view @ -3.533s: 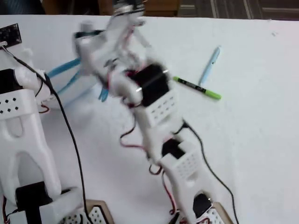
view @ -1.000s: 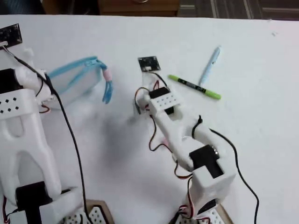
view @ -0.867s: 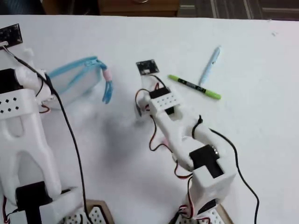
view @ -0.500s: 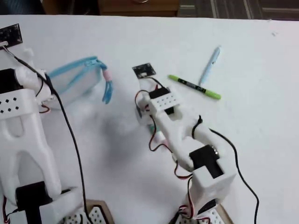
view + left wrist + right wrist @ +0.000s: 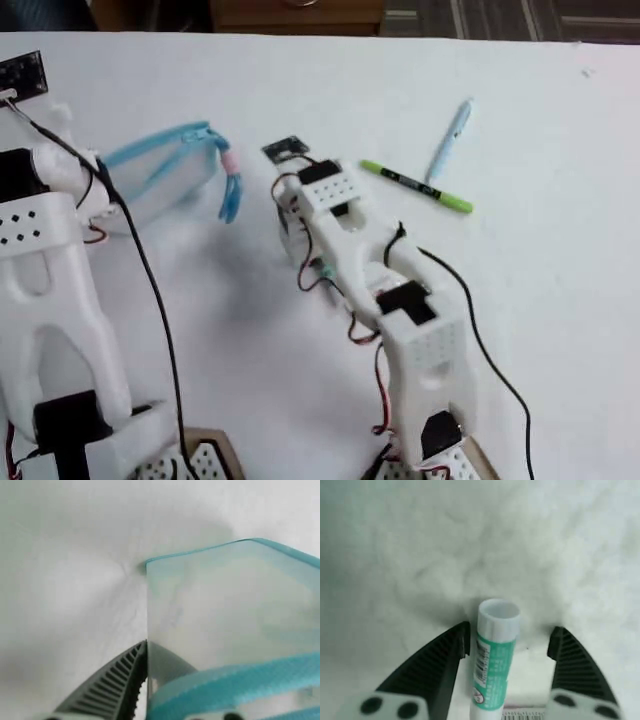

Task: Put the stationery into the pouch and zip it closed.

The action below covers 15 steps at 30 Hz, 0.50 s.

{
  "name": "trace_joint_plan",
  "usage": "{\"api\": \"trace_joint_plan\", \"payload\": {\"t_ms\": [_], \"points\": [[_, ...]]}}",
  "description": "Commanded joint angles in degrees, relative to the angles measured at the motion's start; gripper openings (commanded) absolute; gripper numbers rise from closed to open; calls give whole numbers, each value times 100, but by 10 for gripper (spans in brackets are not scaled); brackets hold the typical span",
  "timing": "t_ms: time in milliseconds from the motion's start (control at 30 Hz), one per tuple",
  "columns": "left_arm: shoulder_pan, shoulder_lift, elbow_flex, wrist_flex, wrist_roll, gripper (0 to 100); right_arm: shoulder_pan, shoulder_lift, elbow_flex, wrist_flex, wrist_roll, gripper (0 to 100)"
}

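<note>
Right gripper (image 5: 510, 629) spread wide astride a green-and-white glue stick (image 5: 494, 660) mid-table; clear blue-zipped pouch (image 5: 160, 185) lying to the left, green marker (image 5: 415, 187) and blue pen (image 5: 449, 138) far right.

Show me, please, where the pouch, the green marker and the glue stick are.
pouch (image 5: 165, 192), high view, on its clear side panel.
green marker (image 5: 414, 187), high view, on the middle of its barrel.
glue stick (image 5: 493, 656), right wrist view, on its green label.

pouch (image 5: 168, 186): clear, blue trim | glue stick (image 5: 494, 665): green-white | marker (image 5: 415, 186): green, black | pen (image 5: 448, 136): pale blue | surface (image 5: 560, 290): white
</note>
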Motion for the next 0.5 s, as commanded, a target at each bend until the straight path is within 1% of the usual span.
{"api": "trace_joint_plan", "payload": {"t_ms": [0, 67, 133, 200, 267, 300, 367, 467], "points": [[-48, -321, -70, -35, 26, 24, 48, 382, -607, 215, 88, 258], [-48, -330, -53, -35, 18, 24, 22, 620, -747, 268, 88, 257], [-48, -338, -53, -35, 18, 24, 4, 752, -809, 277, 88, 225], [-48, -338, -53, -35, 18, 24, 22, 760, -818, 277, 70, 137], [-48, -338, -53, -35, 18, 24, 84, 734, -826, 277, 70, 19], [-48, -338, -53, -35, 18, 24, 136, 699, -809, 321, 70, 11], [-48, -338, -53, -35, 18, 24, 268, 549, -826, 532, 44, 50], [-48, -330, -53, -35, 18, 24, 479, 48, -826, 769, 35, 15]]}}
